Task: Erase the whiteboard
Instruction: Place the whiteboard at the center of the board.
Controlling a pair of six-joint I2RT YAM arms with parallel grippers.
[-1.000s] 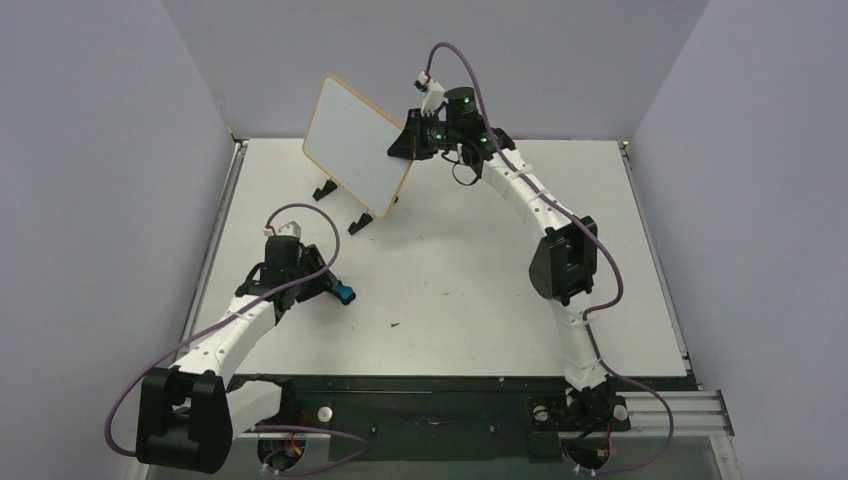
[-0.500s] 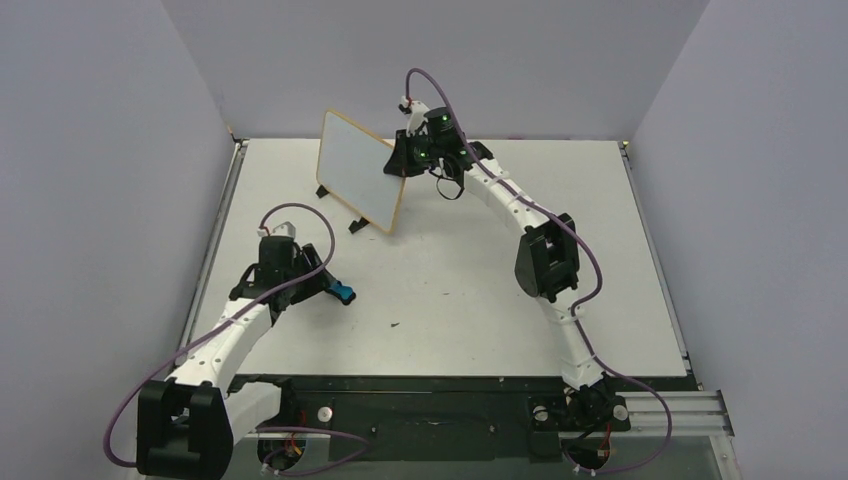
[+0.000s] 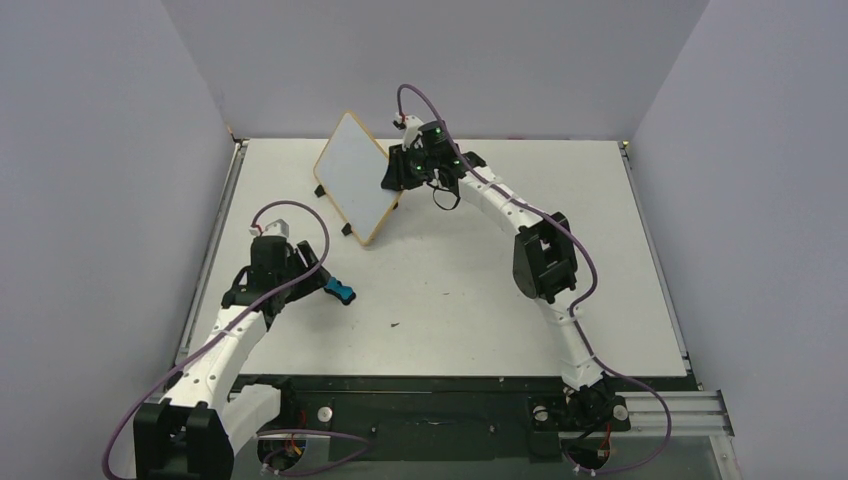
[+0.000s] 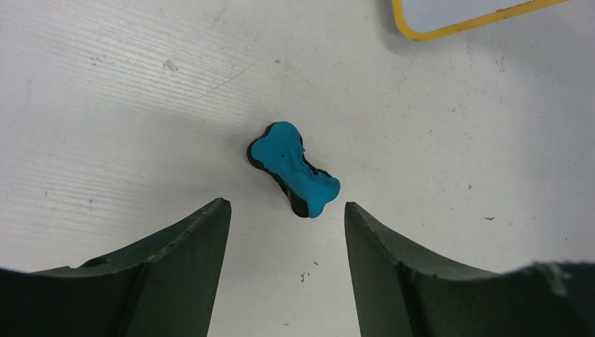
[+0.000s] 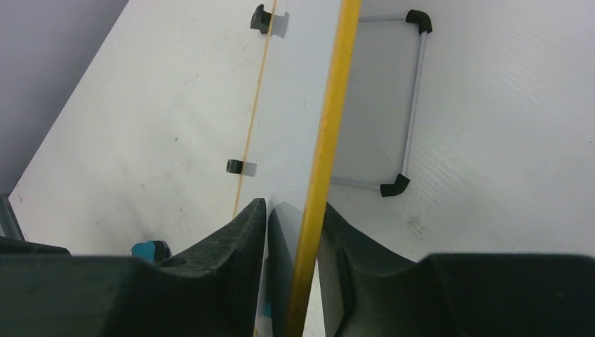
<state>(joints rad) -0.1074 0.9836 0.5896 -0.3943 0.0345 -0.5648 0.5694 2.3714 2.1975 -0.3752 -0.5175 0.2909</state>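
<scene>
Opening around whiteboard (image 3: 352, 178) edge, R gripper (image 5: 295, 210) is letting go of it by wire stand (image 5: 415, 98), far, left of centre. L gripper (image 4: 286, 206), jaws apart, is hovering over blue eraser (image 4: 295, 175), rising away from it.

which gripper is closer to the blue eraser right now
Left. The left gripper is open, with the blue eraser lying just ahead of its fingertips. The right gripper is far back, opening around the whiteboard edge.

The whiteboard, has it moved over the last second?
Yes. The whiteboard, now being let go by the right gripper, has come down: its top corner stood well above the table's far edge, now barely above it.
</scene>
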